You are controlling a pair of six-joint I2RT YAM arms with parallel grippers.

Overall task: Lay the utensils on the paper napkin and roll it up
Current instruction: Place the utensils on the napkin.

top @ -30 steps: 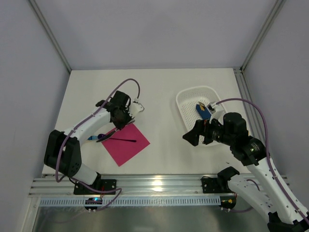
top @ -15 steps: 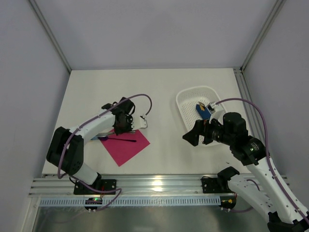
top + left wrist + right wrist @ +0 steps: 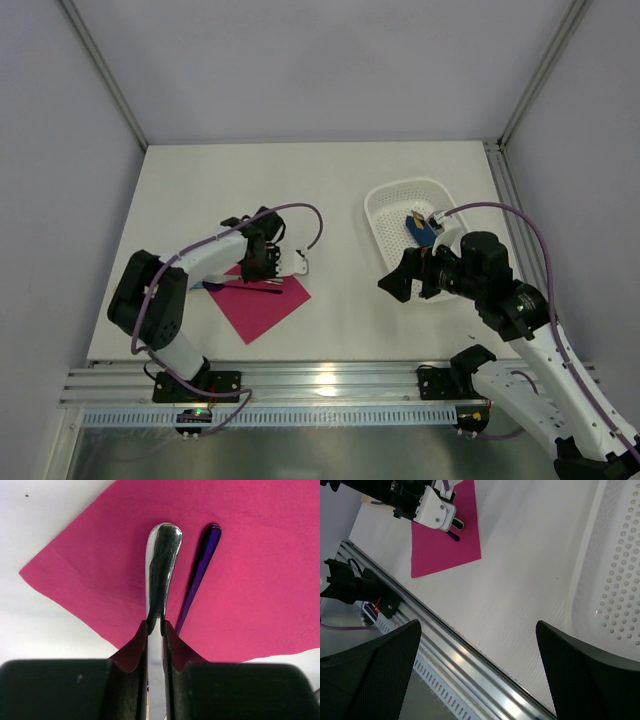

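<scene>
Left wrist view: the left gripper [image 3: 155, 625] has its fingers [image 3: 136, 647] almost pressed together, pinching the thin shaft of one utensil [image 3: 162, 560]. This held utensil is glossy and mirror-like, with a rounded handle end pointing to 12 o'clock over the napkin [image 3: 260, 580]. Whether it touches the paper or hangs just above it cannot be told. Just beside it, on its 3 o'clock side, a second utensil [image 3: 202, 555] lies flat on the napkin. It is slim and dark purple, its handle leaning toward 1 o'clock, and the two handles are close but apart. The napkin is plain magenta-pink and spread flat, with one corner at 9 o'clock on the white table [image 3: 45, 510].

In the top view the napkin sits at about 8 o'clock from the table's middle, turned like a diamond, with the left gripper over its 12 o'clock corner. A white perforated basket [image 3: 385, 210] stands at 3 o'clock, well apart from the napkin, with a blue item [image 3: 418, 228] inside.

The right gripper [image 3: 477, 635] hovers beside the basket's 7 o'clock edge, fingers spread wide and holding nothing.
</scene>
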